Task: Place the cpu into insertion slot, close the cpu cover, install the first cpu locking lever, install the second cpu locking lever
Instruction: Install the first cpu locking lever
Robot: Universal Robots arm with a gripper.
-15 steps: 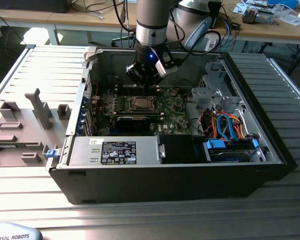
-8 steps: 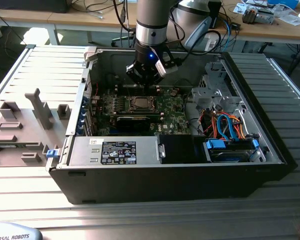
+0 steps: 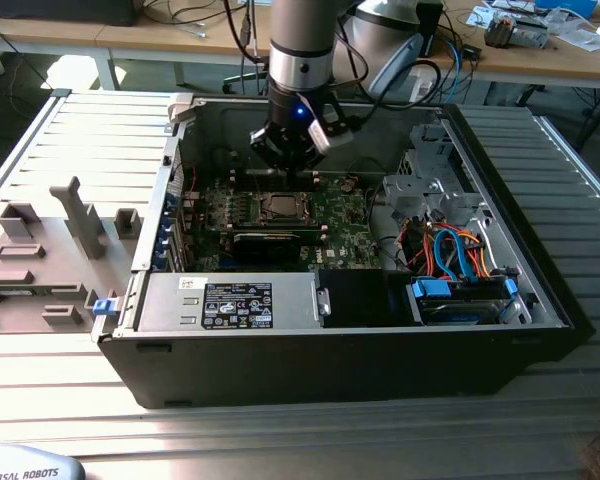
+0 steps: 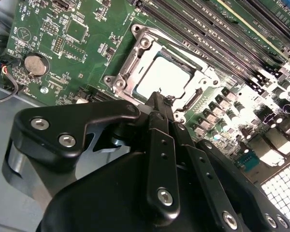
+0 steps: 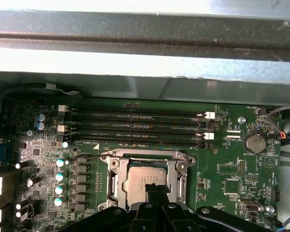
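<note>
I am the gripper (image 3: 288, 166) of a robot arm, hovering inside an open computer case (image 3: 540, 290), just above the green motherboard (image 4: 53, 53). My fingers (image 4: 159, 111) are pressed together and hold nothing. Below my fingertips, the cpu (image 5: 146, 181) lies flat in its socket, silver top upward. The cpu cover (image 4: 135, 53), a silvery metal frame, lies closed around the chip in both wrist views.

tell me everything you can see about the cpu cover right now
The cpu cover is a thin silvery metal frame with an open centre, lying closed and flat over the socket on the green motherboard. The cpu shows through its opening. In both wrist views the tool sits just over its edge; contact is unclear.
</note>
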